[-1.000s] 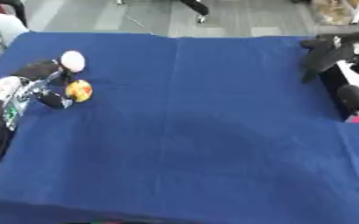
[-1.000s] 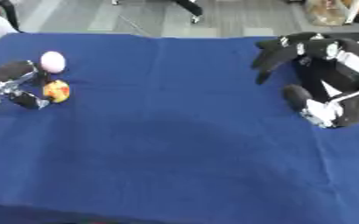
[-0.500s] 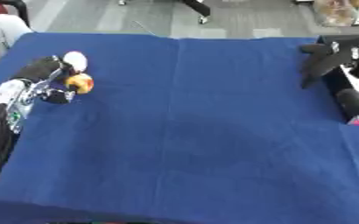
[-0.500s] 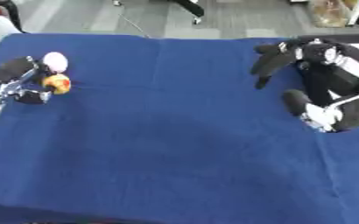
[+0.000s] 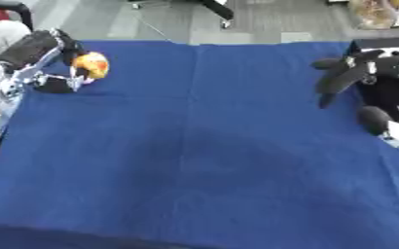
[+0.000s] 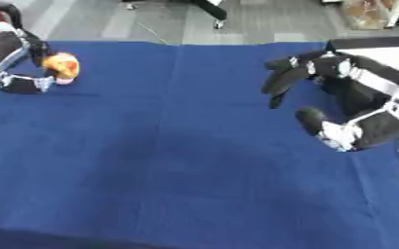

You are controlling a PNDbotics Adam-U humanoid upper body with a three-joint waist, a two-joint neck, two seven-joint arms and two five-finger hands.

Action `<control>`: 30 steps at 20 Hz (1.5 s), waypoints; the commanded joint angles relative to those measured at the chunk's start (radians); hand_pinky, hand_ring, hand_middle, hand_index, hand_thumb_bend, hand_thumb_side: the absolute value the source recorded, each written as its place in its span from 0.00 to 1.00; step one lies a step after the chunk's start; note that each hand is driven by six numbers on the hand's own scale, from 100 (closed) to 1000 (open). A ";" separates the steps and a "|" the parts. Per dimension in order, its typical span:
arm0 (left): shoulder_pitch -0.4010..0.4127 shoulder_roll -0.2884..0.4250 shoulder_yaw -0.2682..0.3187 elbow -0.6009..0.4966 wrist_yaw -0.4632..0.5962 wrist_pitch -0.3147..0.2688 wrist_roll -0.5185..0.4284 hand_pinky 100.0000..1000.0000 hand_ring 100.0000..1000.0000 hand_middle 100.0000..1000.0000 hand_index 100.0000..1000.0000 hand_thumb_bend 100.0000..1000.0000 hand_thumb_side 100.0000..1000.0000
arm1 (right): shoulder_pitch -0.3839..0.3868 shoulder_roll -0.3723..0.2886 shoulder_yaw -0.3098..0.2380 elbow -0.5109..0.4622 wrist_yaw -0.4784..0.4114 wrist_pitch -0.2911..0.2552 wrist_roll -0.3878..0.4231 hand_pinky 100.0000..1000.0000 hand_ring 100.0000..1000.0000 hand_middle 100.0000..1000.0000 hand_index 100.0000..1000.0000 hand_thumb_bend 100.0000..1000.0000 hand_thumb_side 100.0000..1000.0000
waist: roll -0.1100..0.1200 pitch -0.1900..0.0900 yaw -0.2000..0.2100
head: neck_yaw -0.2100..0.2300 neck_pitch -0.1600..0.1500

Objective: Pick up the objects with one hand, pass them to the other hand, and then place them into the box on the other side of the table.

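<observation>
A small orange and yellow round object (image 5: pixel 91 65) is held at the table's far left corner, with my left hand (image 5: pixel 41 58) shut on it between the fingers above and the thumb below. A bit of pink (image 6: pixel 64 80) shows just under the object. At the right side of the blue table (image 5: pixel 203 146), my right hand (image 6: pixel 348 92) hangs open, its fingers (image 5: pixel 337 78) spread and pointing left, with nothing in it. I cannot make out the box clearly.
A white surface with a dark edge (image 6: pixel 377 46) lies behind my right hand at the far right. Grey floor and a chair base (image 5: pixel 216 7) lie beyond the table's far edge. A pale bag (image 5: pixel 377 10) sits at the top right.
My left hand has closed on the orange object and carried it up and toward the far edge. The pink ball seen earlier is now mostly hidden. My right hand drifted slightly left.
</observation>
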 commanded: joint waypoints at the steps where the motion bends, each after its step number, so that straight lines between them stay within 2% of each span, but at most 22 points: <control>1: -0.005 0.060 -0.025 -0.174 0.087 -0.004 -0.027 0.65 0.41 0.28 0.32 0.00 0.01 | -0.027 0.009 0.023 -0.010 -0.029 -0.133 0.168 1.00 0.59 0.64 0.76 0.00 0.36 | 0.001 -0.024 0.003 | -0.011 0.002; 5: -0.001 0.067 -0.069 -0.348 0.168 -0.009 -0.069 0.65 0.42 0.29 0.33 0.00 0.01 | -0.050 0.033 0.073 -0.006 -0.094 -0.030 0.168 1.00 0.56 0.60 0.79 0.00 0.38 | 0.001 -0.025 0.002 | -0.026 0.002; 11: -0.009 0.076 -0.130 -0.529 0.238 -0.022 -0.136 0.66 0.42 0.29 0.33 0.00 0.01 | -0.105 0.078 0.148 0.014 -0.239 0.233 0.168 1.00 0.53 0.57 0.81 0.00 0.39 | 0.003 -0.026 0.001 | -0.067 0.001; 12: -0.010 0.077 -0.136 -0.547 0.245 -0.022 -0.146 0.66 0.42 0.29 0.33 0.00 0.01 | -0.114 0.086 0.159 0.017 -0.263 0.276 0.168 1.00 0.53 0.57 0.82 0.00 0.45 | 0.004 -0.027 0.001 | -0.077 0.000; 15: -0.010 0.082 -0.151 -0.590 0.268 -0.020 -0.175 0.66 0.42 0.30 0.33 0.00 0.01 | -0.141 0.103 0.184 0.033 -0.320 0.399 0.168 1.00 0.53 0.57 0.83 0.00 0.47 | 0.004 -0.028 0.002 | -0.102 -0.003; 18: -0.014 0.087 -0.167 -0.626 0.292 -0.022 -0.201 0.66 0.42 0.30 0.34 0.00 0.02 | -0.156 0.113 0.200 0.070 -0.341 0.492 0.168 1.00 0.53 0.57 0.83 0.00 0.61 | 0.003 -0.030 0.005 | -0.119 -0.005; 19: -0.016 0.088 -0.171 -0.636 0.299 -0.022 -0.209 0.66 0.42 0.30 0.34 0.00 0.02 | -0.160 0.117 0.203 0.083 -0.342 0.517 0.168 1.00 0.53 0.57 0.83 0.00 0.61 | 0.003 -0.031 0.006 | -0.122 -0.006; 20: -0.019 0.090 -0.177 -0.646 0.306 -0.023 -0.216 0.66 0.42 0.30 0.34 0.00 0.02 | -0.163 0.119 0.208 0.099 -0.340 0.541 0.168 1.00 0.53 0.57 0.84 0.00 0.73 | 0.003 -0.031 0.007 | -0.125 -0.007; 21: -0.022 0.092 -0.182 -0.656 0.312 -0.026 -0.223 0.66 0.42 0.30 0.34 0.00 0.01 | -0.166 0.122 0.214 0.119 -0.334 0.564 0.168 1.00 0.53 0.57 0.84 0.00 0.76 | 0.002 -0.032 0.008 | -0.128 -0.007; 22: -0.026 0.093 -0.186 -0.662 0.317 -0.029 -0.230 0.66 0.43 0.30 0.34 0.00 0.01 | -0.168 0.125 0.219 0.142 -0.325 0.588 0.168 1.00 0.53 0.57 0.84 0.00 0.88 | 0.002 -0.032 0.009 | -0.130 -0.007; 24: -0.034 0.094 -0.193 -0.666 0.326 -0.036 -0.238 0.67 0.43 0.30 0.34 0.00 0.01 | -0.174 0.134 0.225 0.187 -0.301 0.628 0.168 1.00 0.53 0.57 0.85 0.00 0.98 | 0.002 -0.033 0.011 | -0.133 -0.007; 27: -0.044 0.093 -0.201 -0.667 0.335 -0.048 -0.248 0.67 0.43 0.30 0.34 0.00 0.01 | -0.184 0.151 0.224 0.242 -0.256 0.664 0.168 1.00 0.53 0.57 0.86 0.00 1.00 | 0.002 -0.035 0.012 | -0.136 -0.005; 30: -0.054 0.090 -0.214 -0.667 0.341 -0.056 -0.266 0.67 0.43 0.31 0.35 0.00 0.01 | -0.195 0.166 0.219 0.275 -0.210 0.665 0.168 1.00 0.53 0.57 0.87 0.00 1.00 | 0.003 -0.036 0.013 | -0.140 -0.001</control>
